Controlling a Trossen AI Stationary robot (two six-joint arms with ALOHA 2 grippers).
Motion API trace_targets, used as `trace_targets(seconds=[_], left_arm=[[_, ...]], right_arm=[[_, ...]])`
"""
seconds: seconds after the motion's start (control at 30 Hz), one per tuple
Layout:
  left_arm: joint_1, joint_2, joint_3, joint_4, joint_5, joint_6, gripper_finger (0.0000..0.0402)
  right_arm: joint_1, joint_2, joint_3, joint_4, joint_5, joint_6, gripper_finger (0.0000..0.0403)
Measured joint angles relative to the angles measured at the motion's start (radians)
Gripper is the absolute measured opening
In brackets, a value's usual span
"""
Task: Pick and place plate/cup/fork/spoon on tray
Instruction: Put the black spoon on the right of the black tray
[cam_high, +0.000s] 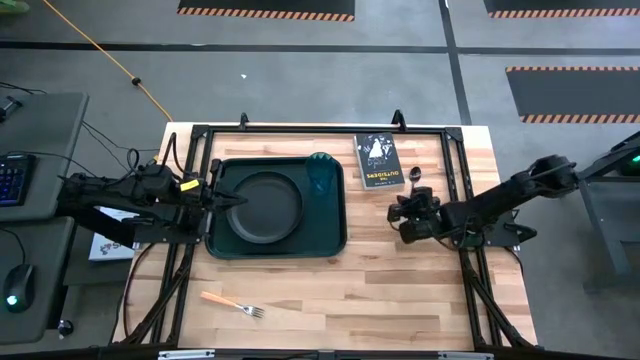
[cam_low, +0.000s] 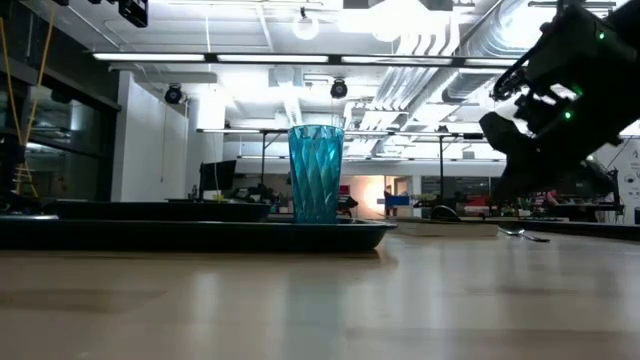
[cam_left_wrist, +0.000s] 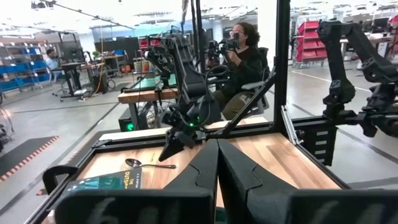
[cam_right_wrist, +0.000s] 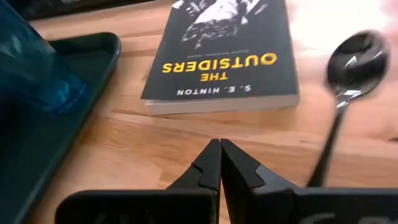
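The dark green tray (cam_high: 335, 235) lies left of the table's middle. On it are the black plate (cam_high: 265, 208) and, upright in its far right corner, the teal cup (cam_high: 322, 172), which also shows in the low view (cam_low: 316, 172). The orange-handled fork (cam_high: 232, 303) lies flat near the table's front edge. The silver spoon (cam_high: 415, 178) lies flat right of the book, and its bowl shows in the right wrist view (cam_right_wrist: 353, 59). My left gripper (cam_high: 243, 201) is shut and empty above the plate's left rim. My right gripper (cam_high: 392, 212) is shut and empty, raised between tray and spoon.
A small black book (cam_high: 378, 158) lies flat at the far edge between cup and spoon. A black frame runs round the table's edges. Bare wood lies in front of the tray and to its right. A seated person (cam_left_wrist: 245, 59) shows in the room beyond the table.
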Motion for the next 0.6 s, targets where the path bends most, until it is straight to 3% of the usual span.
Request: trace_targets(seconds=[0.27,0.43,0.6], left_arm=[[0.000,0.000,0.000,0.000,-0.002,0.009,0.0000],[0.000,0.000,0.000,0.000,-0.002,0.009,0.0000],[0.000,0.000,0.000,-0.001,-0.002,0.009,0.0000]], right_arm=[[-0.100,-0.003,-0.024,0.103,-0.026,-0.148,0.0018],[-0.193,-0.003,-0.007,0.086,-0.068,-0.282,0.0096],[-0.302,0.002,-0.007,-0.004,-0.107,-0.253,0.0183]])
